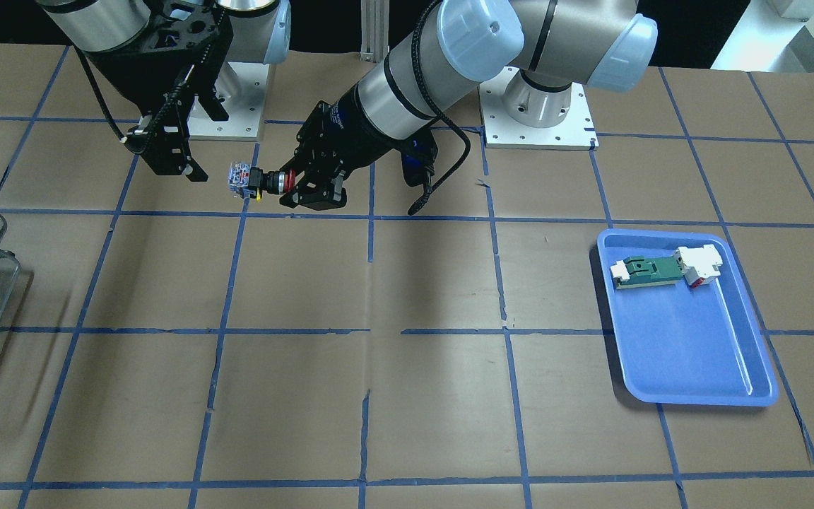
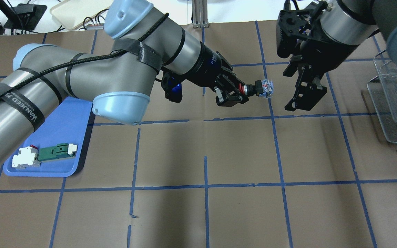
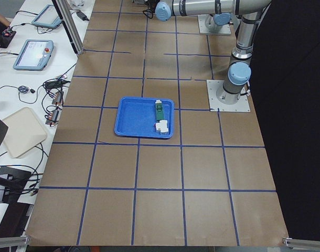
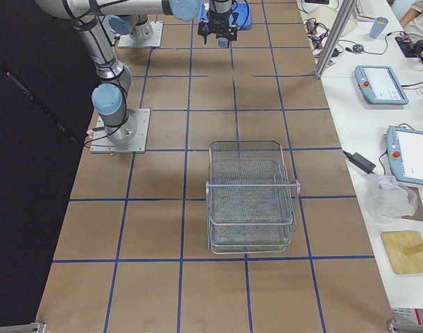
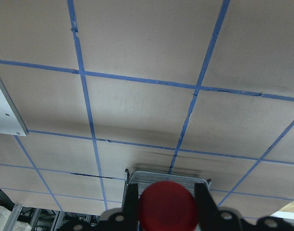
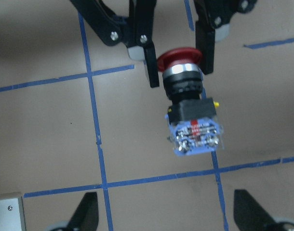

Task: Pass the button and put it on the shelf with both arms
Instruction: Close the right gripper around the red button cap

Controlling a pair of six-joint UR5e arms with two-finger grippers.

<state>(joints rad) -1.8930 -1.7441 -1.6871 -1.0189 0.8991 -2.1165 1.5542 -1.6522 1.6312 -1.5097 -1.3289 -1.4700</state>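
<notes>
The button [image 1: 251,180] has a red cap, a black collar and a blue-and-white block. My left gripper [image 1: 295,185] is shut on its red cap and holds it level above the table, block pointing away from the wrist. It shows the same in the overhead view: button [image 2: 261,88], left gripper [image 2: 240,92]. My right gripper [image 2: 303,94] is open and empty, a short way beyond the block, apart from it. In the right wrist view the button [image 6: 191,113] is ahead of my open right gripper [image 6: 168,216]. The wire-mesh shelf [image 2: 395,100] stands on my right side.
A blue tray [image 1: 697,353] on my left side holds a green-and-white flat part [image 1: 651,270] and a white block with a red bit [image 1: 700,263]. Both arm bases [image 1: 538,106] stand at the robot's edge. Brown paper with a blue tape grid covers the table.
</notes>
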